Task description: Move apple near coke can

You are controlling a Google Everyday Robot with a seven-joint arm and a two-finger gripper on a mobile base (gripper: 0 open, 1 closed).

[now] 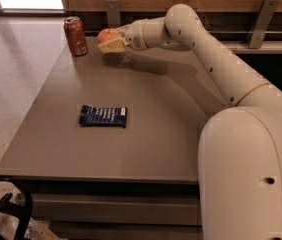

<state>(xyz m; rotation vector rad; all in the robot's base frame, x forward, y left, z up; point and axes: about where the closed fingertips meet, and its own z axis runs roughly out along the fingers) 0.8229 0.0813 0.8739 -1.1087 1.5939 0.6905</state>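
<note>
The coke can (75,35), slim and red-brown with a silver top, stands upright at the far left corner of the grey table (146,134). The orange-red apple (106,35) is held in my gripper (109,40), which is shut on it a little above the tabletop. The apple hangs just right of the can, a small gap apart. My white arm reaches in from the right across the table's far side.
A flat dark-blue snack wrapper (103,116) lies on the table's left-middle. A wooden wall with metal brackets (113,11) runs behind the far edge. The floor (11,79) lies to the left. A black wheeled object (3,209) sits at the lower left.
</note>
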